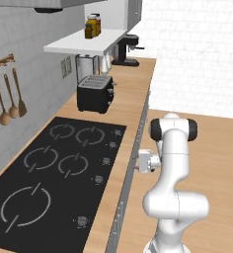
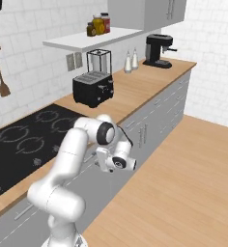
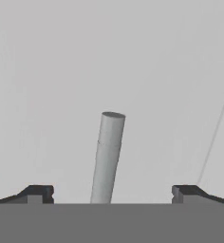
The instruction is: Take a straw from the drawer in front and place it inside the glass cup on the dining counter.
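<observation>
My gripper (image 3: 112,192) is open, its two dark fingertips (image 3: 35,192) spread wide on either side of a grey bar handle (image 3: 107,156). The handle stands out from a flat grey front panel (image 3: 133,71) very close ahead. In the base views the gripper (image 1: 138,166) (image 2: 100,161) is pressed up to the grey cabinet fronts (image 2: 149,125) just under the edge of the cooktop counter. Every drawer in that row is closed, so the straw is hidden. The glass cup and the dining counter are out of view.
The wooden counter carries a black cooktop (image 1: 49,173), a black toaster (image 1: 95,93), two shakers (image 2: 131,61) and a coffee machine (image 2: 157,50). A shelf with jars (image 1: 93,25) hangs above. Wooden floor (image 2: 183,193) lies open to the right of the arm.
</observation>
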### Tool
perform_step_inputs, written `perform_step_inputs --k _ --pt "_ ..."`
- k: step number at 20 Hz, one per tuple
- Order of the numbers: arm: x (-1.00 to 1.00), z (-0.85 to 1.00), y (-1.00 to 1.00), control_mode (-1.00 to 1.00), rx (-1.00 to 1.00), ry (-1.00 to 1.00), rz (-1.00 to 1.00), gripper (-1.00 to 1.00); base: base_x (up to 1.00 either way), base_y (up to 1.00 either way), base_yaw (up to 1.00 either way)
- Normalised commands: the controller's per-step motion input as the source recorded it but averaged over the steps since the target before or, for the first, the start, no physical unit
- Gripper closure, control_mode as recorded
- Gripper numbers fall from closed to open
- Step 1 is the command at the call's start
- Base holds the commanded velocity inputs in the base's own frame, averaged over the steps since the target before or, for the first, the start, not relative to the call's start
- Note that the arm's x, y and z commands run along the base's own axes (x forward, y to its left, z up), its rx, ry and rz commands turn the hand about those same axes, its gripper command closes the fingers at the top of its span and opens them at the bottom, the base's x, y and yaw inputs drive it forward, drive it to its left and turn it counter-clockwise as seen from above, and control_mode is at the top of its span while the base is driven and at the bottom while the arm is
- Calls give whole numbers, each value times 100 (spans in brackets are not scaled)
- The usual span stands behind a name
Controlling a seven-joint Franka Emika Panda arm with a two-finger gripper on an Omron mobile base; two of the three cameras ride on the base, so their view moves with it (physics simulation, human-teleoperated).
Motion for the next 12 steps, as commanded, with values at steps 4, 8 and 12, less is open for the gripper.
perform_step_inputs --k 4,8,12 --pt "19 -13 7 -100 0 0 0 -100 0 0 0" --pt "3 -13 19 -100 0 0 0 -100 0 0 0" --pt "0 -12 28 -100 0 0 0 -100 0 0 0"
